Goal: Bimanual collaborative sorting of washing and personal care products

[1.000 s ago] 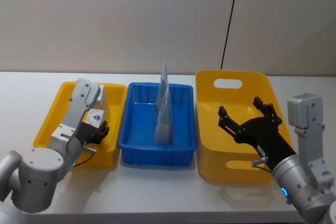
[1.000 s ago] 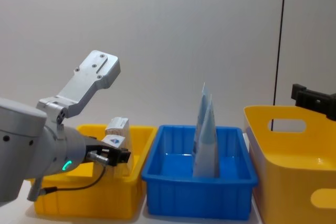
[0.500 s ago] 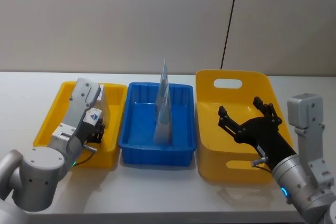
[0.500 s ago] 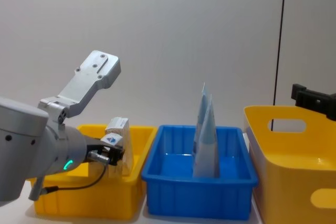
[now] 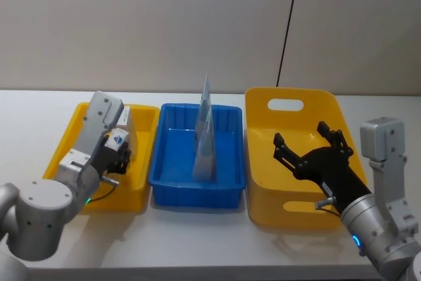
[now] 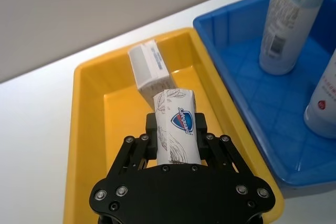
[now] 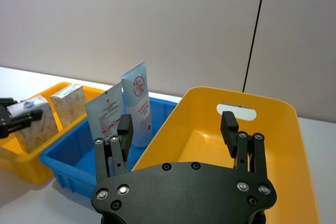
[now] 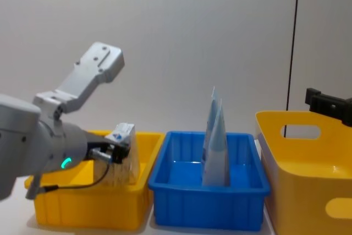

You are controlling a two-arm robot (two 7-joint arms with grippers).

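My left gripper (image 5: 116,151) is shut on a whitish leaf-patterned pack with a blue oval logo (image 6: 178,125), holding it over the small yellow bin (image 5: 64,157). A second pack (image 6: 149,70) stands in that bin just beyond the held one, and in the chest view the held pack (image 8: 116,135) nearly touches it (image 8: 124,164). Two pale-blue tapering pouches (image 5: 205,137) stand upright in the blue bin (image 5: 166,190). My right gripper (image 5: 313,151) hovers open over the large yellow bin (image 5: 262,182), with nothing between its fingers (image 7: 124,128).
The three bins sit side by side on a white table, close to one another. The large yellow bin has a handle slot (image 5: 285,104) in its far wall. A dark vertical seam runs down the wall behind.
My left gripper has lifted the held pack a little over the small yellow bin. The right arm has not moved.
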